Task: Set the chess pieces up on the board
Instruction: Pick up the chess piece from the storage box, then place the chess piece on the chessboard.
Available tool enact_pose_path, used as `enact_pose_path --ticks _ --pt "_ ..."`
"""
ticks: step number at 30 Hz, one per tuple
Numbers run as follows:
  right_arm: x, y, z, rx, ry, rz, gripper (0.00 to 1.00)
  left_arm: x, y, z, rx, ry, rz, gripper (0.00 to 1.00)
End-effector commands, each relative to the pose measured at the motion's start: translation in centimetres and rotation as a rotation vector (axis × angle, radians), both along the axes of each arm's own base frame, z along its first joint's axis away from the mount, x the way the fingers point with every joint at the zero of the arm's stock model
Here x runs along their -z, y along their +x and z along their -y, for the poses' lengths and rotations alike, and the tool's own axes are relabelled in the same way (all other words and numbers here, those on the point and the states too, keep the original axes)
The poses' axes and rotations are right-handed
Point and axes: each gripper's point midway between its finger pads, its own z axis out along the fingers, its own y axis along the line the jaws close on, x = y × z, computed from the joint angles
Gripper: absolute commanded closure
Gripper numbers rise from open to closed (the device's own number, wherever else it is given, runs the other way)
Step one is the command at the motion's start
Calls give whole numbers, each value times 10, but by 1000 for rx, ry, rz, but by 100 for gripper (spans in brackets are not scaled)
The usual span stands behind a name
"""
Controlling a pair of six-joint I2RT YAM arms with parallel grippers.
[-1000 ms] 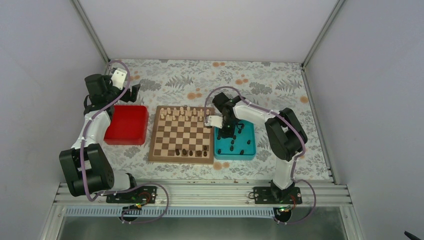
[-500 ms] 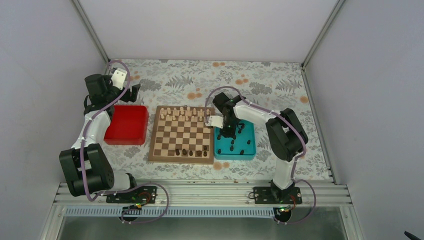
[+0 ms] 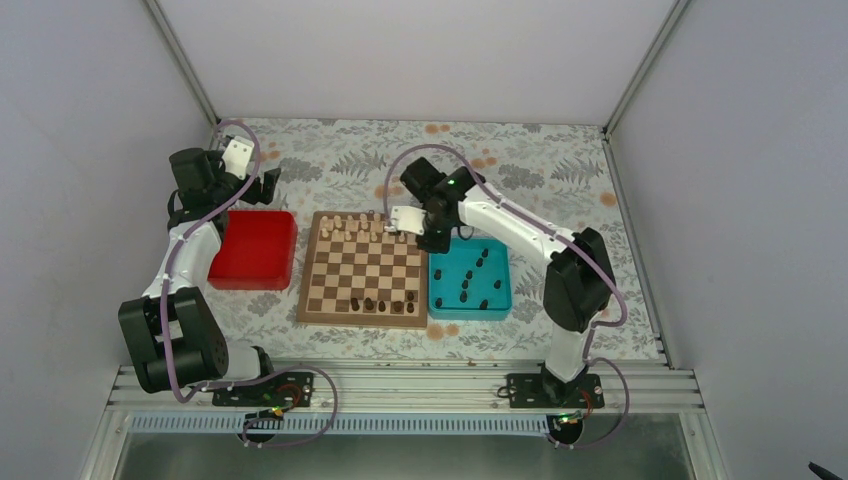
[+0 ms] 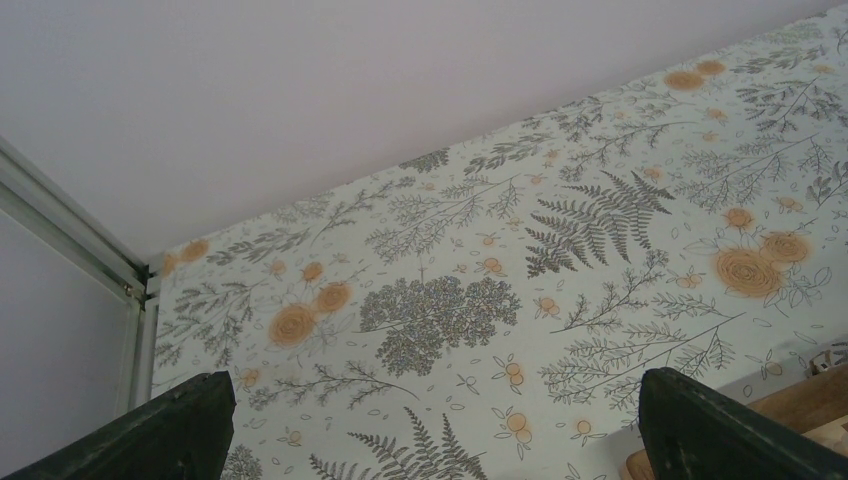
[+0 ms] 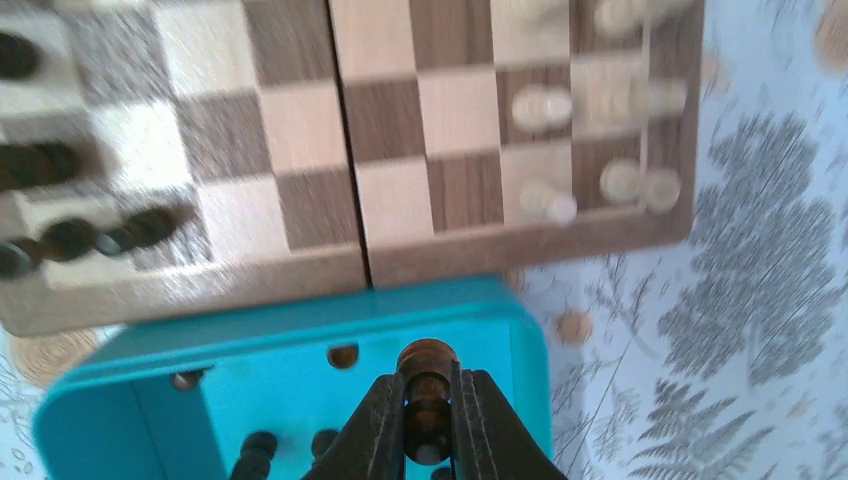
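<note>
The teal tray (image 3: pixel 495 300) lies just right of the board (image 3: pixel 350 268) and holds a scatter of dark pieces (image 3: pixel 467 286), most of them standing upright on its floor. The red tray (image 3: pixel 255 250) lies just left of the board. On the board, pale pieces (image 3: pixel 360 227) fill the two far rows, and a few dark ones (image 3: pixel 380 303) stand in the near rows, toward the right.

The right hand (image 3: pixel 432 240) hangs over the far left corner of the teal tray, beside the board's right edge. From above, its grip cannot be made out. The right wrist view shows it: the fingers (image 5: pixel 375 425) are pinched narrow on one dark piece (image 5: pixel 427 362), held upright, its rounded top showing above the tips. Below it are the tray's rim (image 5: pixel 200 350), a few dark pieces in the tray (image 5: pixel 255 450) and the blurred board (image 5: pixel 400 130).

The left hand (image 3: pixel 262 185) is raised beyond the red tray's far edge. Its wrist view shows the fingers (image 4: pixel 170 430) spread wide with nothing between them, the fern-printed bench (image 4: pixel 450 300) below, and a sliver of the board's corner at the lower right.
</note>
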Motion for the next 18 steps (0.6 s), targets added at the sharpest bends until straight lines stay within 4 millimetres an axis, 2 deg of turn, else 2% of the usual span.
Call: enact_pose_path --ticks 1,4,7,13,18 --pt "-7 -21 -36 -105 4 -18 94 -10 -1 0 1 -1 37 0" --pt "-4 -34 -59 -162 6 -37 94 -11 -1 -1 -3 2 40 0" --pt "4 -48 -73 -208 -5 -60 93 -11 -1 -2 -5 2 40 0" --pt "26 -71 -82 -257 -34 -109 93 -9 -2 -3 -7 4 39 0" --pt "39 -83 -84 -278 -37 -135 93 -8 -1 -3 -8 2 37 0"
